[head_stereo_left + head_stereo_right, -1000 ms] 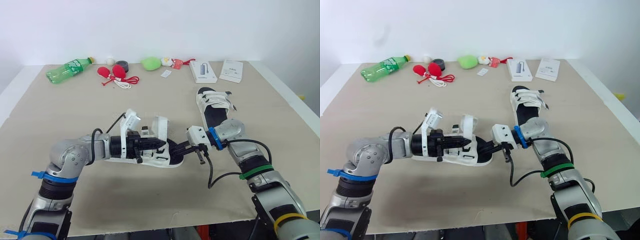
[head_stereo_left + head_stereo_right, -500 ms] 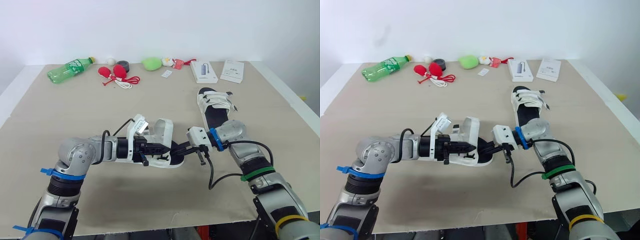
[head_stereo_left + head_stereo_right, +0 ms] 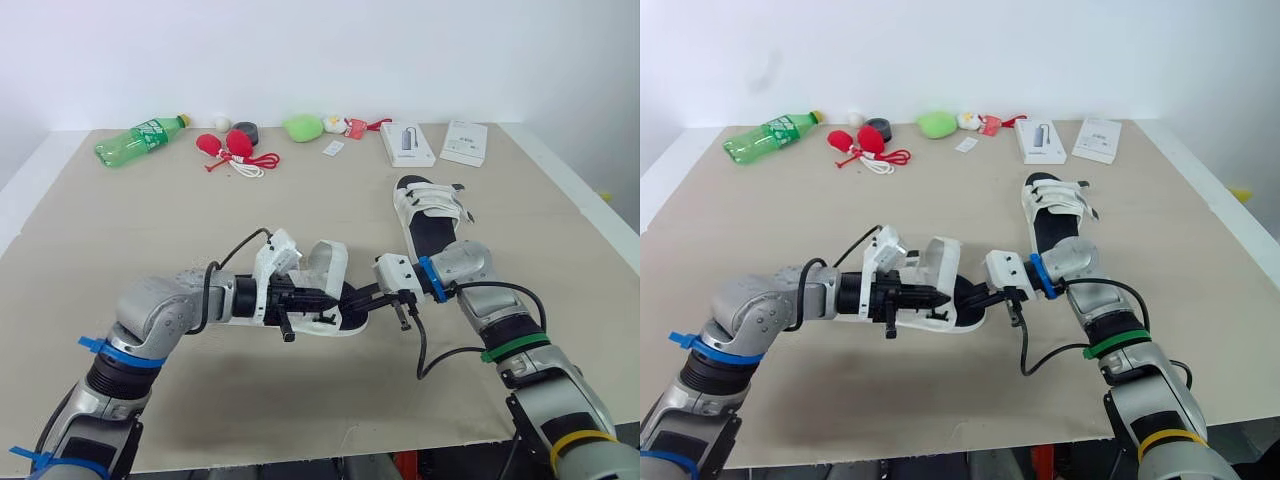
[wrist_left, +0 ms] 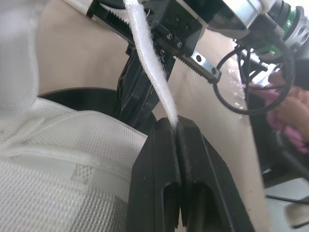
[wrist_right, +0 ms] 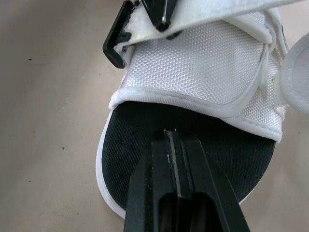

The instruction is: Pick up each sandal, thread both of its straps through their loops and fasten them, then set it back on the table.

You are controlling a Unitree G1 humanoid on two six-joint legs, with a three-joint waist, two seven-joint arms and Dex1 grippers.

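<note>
A white sandal with a black footbed [image 3: 338, 322] lies on the table's near middle. My left gripper [image 3: 326, 297] is shut on its white strap [image 4: 149, 67], which runs up taut from between the fingers [image 4: 159, 159]. The strap's wide flap [image 3: 326, 262] stands up above the sandal. From the right, my right gripper [image 3: 352, 301] is shut, and its tips rest on the footbed at the toe [image 5: 145, 125]. A black buckle loop [image 5: 116, 48] sits at the end of the fore strap. The second sandal [image 3: 430, 212] lies flat beyond my right arm, straps across it.
Along the far edge stand a green bottle [image 3: 138, 140], red objects with a cord [image 3: 228, 146], a black roll [image 3: 246, 131], a green lump [image 3: 301, 126] and two white boxes [image 3: 407, 143] [image 3: 463, 141]. The table's right edge [image 3: 585, 205] runs well away from the second sandal.
My left arm has come down a little while keeping the strap pinched. The right arm has stayed put.
</note>
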